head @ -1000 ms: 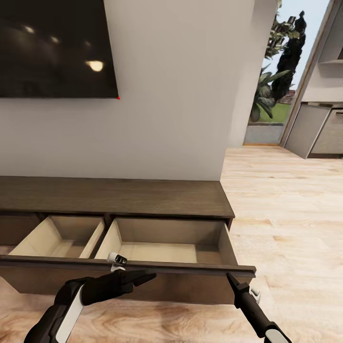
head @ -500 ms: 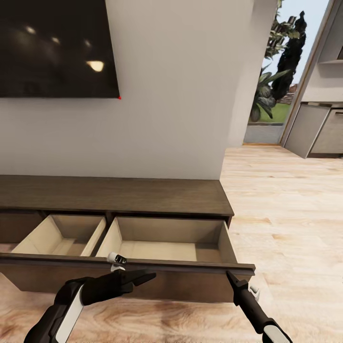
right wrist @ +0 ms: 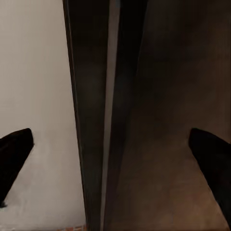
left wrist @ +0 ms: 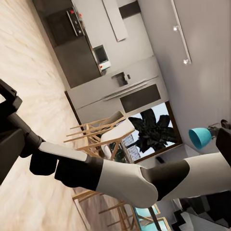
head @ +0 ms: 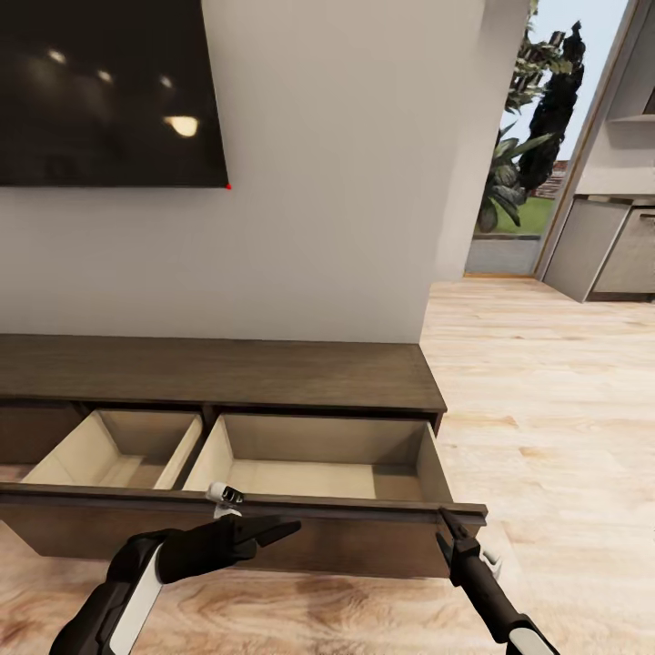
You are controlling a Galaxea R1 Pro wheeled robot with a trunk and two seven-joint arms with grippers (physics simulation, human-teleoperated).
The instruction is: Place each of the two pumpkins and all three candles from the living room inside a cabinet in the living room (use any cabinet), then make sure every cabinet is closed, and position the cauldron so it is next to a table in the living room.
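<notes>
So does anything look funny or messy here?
Nothing is spilled or broken. The cabinet has its wide drawer pulled out with nothing inside. The right hand is at its front edge, fingers spread.

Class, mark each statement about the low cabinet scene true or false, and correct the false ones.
1. The cabinet's wide drawer is pulled open. True.
2. A pumpkin lies in the drawer's right compartment. False: what shows of both compartments is bare.
3. The right tool is at the drawer front's top edge, near its right end. True.
4. The right tool's fingers are pressed together. False: in the right wrist view they are spread wide, one on each side of the edge.
5. The left tool reaches inside the drawer. False: it is in front of the drawer front.
</notes>
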